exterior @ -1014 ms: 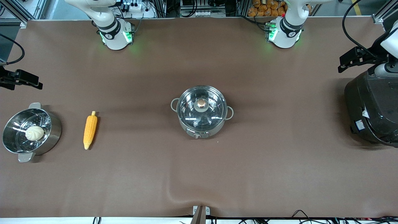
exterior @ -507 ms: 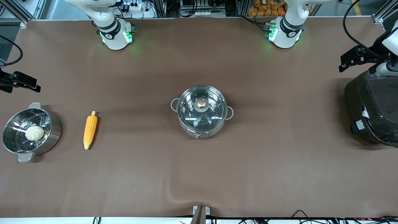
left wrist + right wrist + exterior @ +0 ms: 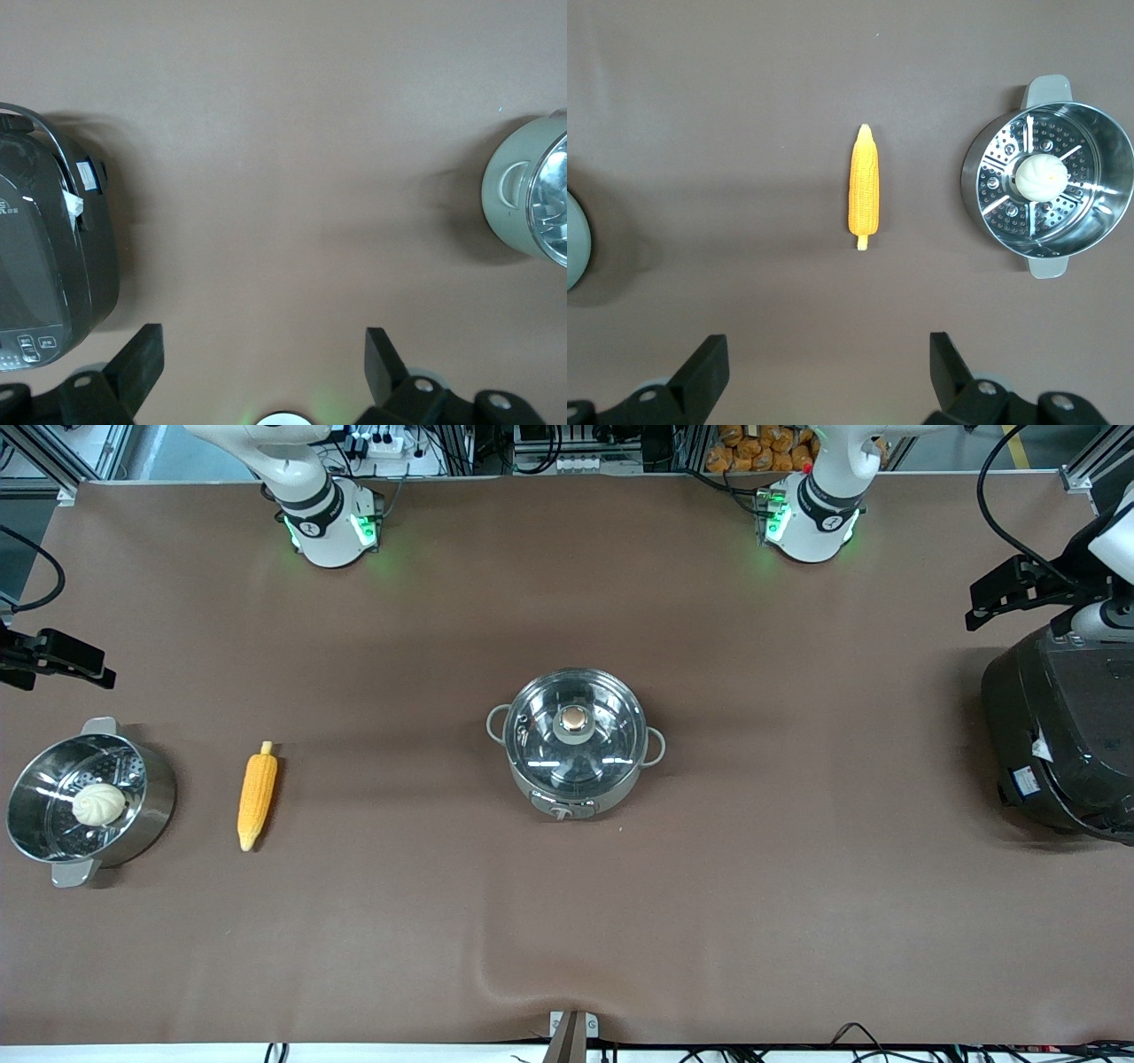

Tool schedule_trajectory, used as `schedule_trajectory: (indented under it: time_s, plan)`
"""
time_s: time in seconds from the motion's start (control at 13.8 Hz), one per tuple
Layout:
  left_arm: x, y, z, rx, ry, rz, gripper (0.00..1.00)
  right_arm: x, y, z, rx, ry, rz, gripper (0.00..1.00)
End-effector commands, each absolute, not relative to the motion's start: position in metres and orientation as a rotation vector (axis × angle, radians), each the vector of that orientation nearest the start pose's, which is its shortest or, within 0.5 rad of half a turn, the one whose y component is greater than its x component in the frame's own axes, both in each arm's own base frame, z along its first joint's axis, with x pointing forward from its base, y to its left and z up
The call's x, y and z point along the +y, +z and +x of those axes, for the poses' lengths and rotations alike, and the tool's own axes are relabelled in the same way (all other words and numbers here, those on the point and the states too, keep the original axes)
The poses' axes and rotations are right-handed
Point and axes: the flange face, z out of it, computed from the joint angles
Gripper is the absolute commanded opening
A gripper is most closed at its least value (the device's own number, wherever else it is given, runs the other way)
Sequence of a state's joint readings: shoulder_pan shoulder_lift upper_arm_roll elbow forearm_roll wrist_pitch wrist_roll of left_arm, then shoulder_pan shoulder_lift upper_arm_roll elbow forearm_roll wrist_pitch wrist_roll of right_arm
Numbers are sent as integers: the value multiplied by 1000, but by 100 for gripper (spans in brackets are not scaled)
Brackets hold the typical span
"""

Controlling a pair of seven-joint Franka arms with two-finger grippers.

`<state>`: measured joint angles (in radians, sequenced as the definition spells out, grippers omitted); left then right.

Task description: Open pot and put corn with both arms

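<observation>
The steel pot [image 3: 574, 746] stands mid-table with its glass lid and copper knob [image 3: 575, 717] on; its edge shows in the left wrist view [image 3: 532, 199]. The yellow corn [image 3: 257, 795] lies on the table toward the right arm's end, between the pot and the steamer; it also shows in the right wrist view [image 3: 865, 188]. My left gripper [image 3: 263, 345] is open and empty, up over the table beside the rice cooker. My right gripper [image 3: 826, 350] is open and empty, up over the table near the steamer and corn.
A steel steamer pot [image 3: 151, 815] with a white bun [image 3: 97, 803] stands at the right arm's end. A large black rice cooker [image 3: 1059, 735] stands at the left arm's end. The brown cloth has a wrinkle [image 3: 496, 979] near the front edge.
Both arms' hands have hardly moved. The pot, lid and corn have not moved.
</observation>
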<state>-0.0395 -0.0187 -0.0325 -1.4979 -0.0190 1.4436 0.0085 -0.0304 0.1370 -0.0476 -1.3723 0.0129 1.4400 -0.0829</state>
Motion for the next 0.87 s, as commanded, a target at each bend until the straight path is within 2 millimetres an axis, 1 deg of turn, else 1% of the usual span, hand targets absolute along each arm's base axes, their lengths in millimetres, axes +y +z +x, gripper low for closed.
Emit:
schedule_trajectory:
  time_s: [0.0, 0.14, 0.29, 0.36, 0.51, 0.65, 0.72, 0.8]
  plan:
    - [-40, 656, 536, 138, 65, -3175, 100, -39, 628, 581, 11, 103, -3118, 100]
    - [-44, 656, 536, 140, 65, -3173, 100, -37, 625, 582, 4, 103, -3118, 100]
    - [-42, 654, 538, 133, 70, -3172, 100, -37, 624, 582, 4, 103, -3118, 100]
    - [-43, 647, 542, 135, 89, -3174, 100, -37, 623, 582, 4, 105, -3118, 100]
    - [-44, 628, 557, 137, 126, -3177, 100, -37, 623, 582, 4, 105, -3118, 100]
    - [-44, 617, 567, 132, 139, -3182, 100, -38, 612, 584, 8, 98, -3118, 100]
    - [-49, 615, 571, 152, 122, -3176, 100, -37, 610, 584, 5, 96, -3118, 100]
    - [-57, 608, 578, 182, 122, -3171, 100, -38, 610, 584, 8, 93, -3119, 100]
